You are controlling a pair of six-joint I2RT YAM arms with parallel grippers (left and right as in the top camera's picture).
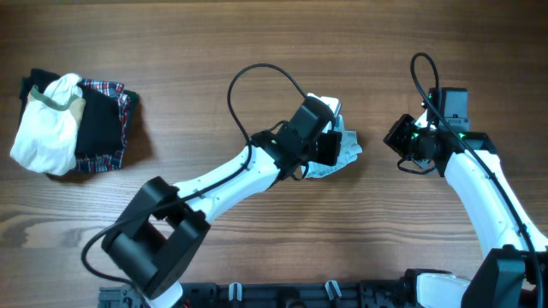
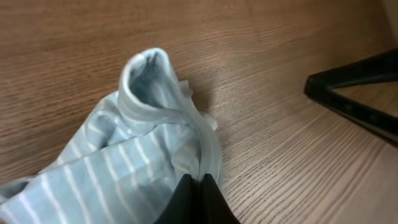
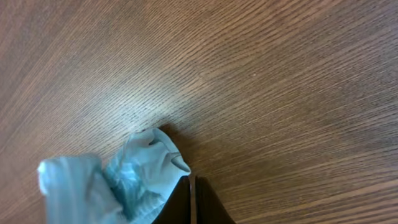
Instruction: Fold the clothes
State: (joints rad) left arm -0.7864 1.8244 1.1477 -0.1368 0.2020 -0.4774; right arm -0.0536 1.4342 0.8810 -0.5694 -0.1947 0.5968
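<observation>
- Wood-grain table [image 1: 257,34] under everything, brown, with the grain running side to side in the overhead view.
- Near the middle, a little to the right: striped garment [image 1: 349,152], pale blue with thin white stripes, crumpled into a small heap and partly hidden under the left arm's wrist.
- Left gripper [image 1: 332,147] directly on that heap, with the arm reaching in from the lower left.
- From the left wrist camera: dark fingers [image 2: 186,202] pressed together, the white hem band running in at their tips. Clamped on the striped garment, as far as can be seen.
- Same view: cloth spread toward the lower left and lying on the wood, with one rolled fold of hem standing up above the rest.
- At that view's right edge, a black angular frame [image 2: 360,93] just above the wood; cannot tell what it belongs to.
- Right gripper [image 1: 401,145] to the right of the heap, near it but apart in the overhead view, and turned toward it.
- From the right wrist camera: fingers [image 3: 202,202] together with only a hairline between them, nothing pinched. Crumpled edge of the garment just to the left of the tips; cannot tell whether touching.
- Far left of the table, well apart from both arms: pile of clothes [image 1: 73,124]. Made up of a white piece [image 1: 43,137] on the left, a black piece [image 1: 98,124] in the middle, and a plaid piece [image 1: 120,92] showing at the upper right and along the bottom.
- Black cable [image 1: 257,70] looping above the left arm, and another loop above the right arm.
</observation>
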